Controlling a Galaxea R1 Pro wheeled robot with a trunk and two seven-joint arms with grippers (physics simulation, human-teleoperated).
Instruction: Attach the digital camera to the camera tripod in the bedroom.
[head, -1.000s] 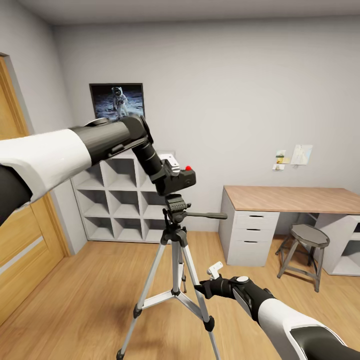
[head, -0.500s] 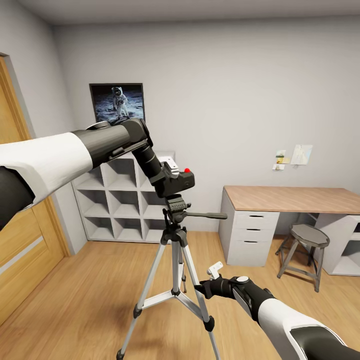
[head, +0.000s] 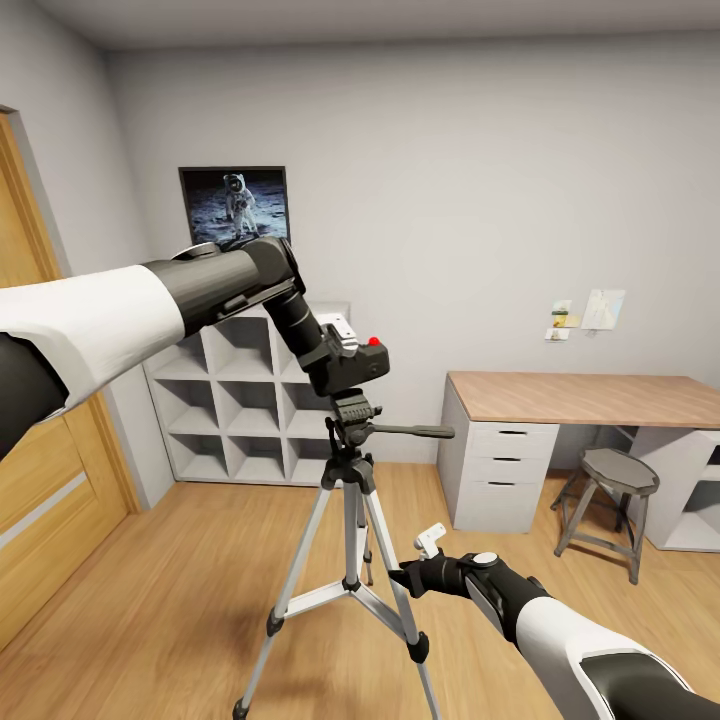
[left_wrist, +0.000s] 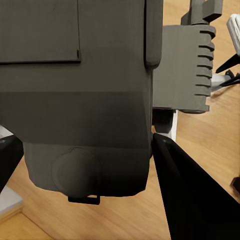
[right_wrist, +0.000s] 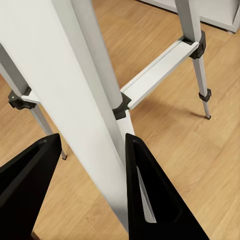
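The black digital camera (head: 360, 366), with a red button on top, hangs just above the black head (head: 352, 408) of the camera tripod (head: 357, 520); I cannot tell if they touch. My left gripper (head: 345, 365) is shut on it from the upper left. In the left wrist view the camera body (left_wrist: 75, 100) sits between the dark fingers (left_wrist: 192, 200), with the ribbed tripod head (left_wrist: 182, 70) beyond. Lower down, my right gripper (head: 405, 578) is shut around a silver tripod leg (right_wrist: 85, 100) that runs between its black fingers (right_wrist: 160, 205).
A white cube shelf (head: 235, 410) and an astronaut poster (head: 234, 201) are behind the tripod. A wood-topped desk (head: 580, 397) with a stool (head: 610, 495) stands at the right, and a wooden door (head: 40, 500) at the left. The tripod's pan handle (head: 415, 431) points right.
My left gripper has lowered the camera slightly toward the tripod head. The right arm and the tripod have stayed still.
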